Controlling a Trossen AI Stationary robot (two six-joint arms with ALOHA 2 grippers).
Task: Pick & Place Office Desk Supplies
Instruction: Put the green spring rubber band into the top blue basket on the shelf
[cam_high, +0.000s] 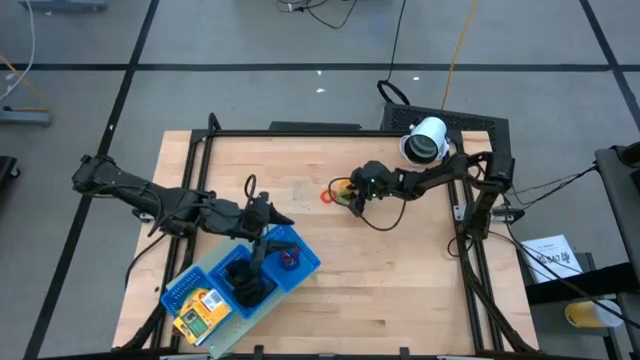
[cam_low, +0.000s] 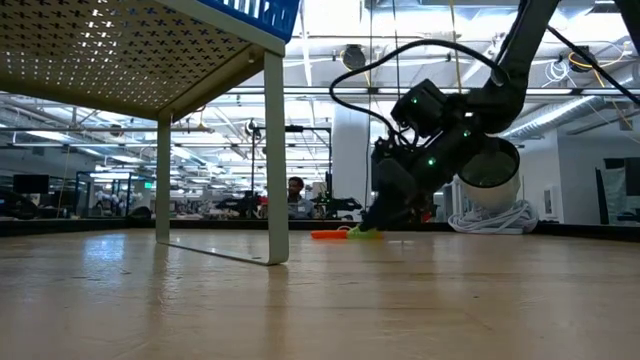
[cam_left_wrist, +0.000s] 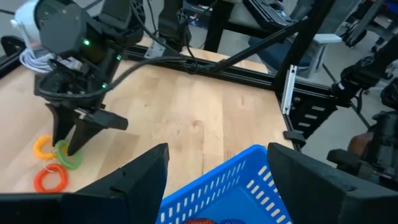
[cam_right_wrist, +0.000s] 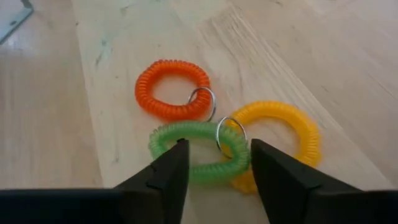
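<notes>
Three coiled rings lie together on the wooden table: an orange ring (cam_right_wrist: 171, 90), a green ring (cam_right_wrist: 199, 152) and a yellow ring (cam_right_wrist: 280, 140), each with a small metal loop. My right gripper (cam_right_wrist: 214, 165) is low over them, open, with one finger on either side of the green ring's near arc. In the high view it is at mid-table (cam_high: 352, 195). My left gripper (cam_high: 262, 215) hovers open above the blue tray (cam_high: 310, 262) and holds nothing. In the tray lie yellow packs (cam_high: 200, 312), black clips (cam_high: 245, 280) and a ring (cam_high: 290, 258). My right gripper comes slanting down from the table's right side. Its fingertips (cam_left_wrist: 74, 146) stand astride the green ring's near arc (cam_right_wrist: 205, 169), beside the ring's metal loop. The ring lies flat on the table. Whether the fingers touch it, I cannot tell.
A white cylindrical device (cam_high: 428, 140) stands at the table's far right, behind my right arm. A dark metal frame (cam_high: 300, 132) runs round the table. Bare wood lies to the right of the tray (cam_high: 400, 280).
</notes>
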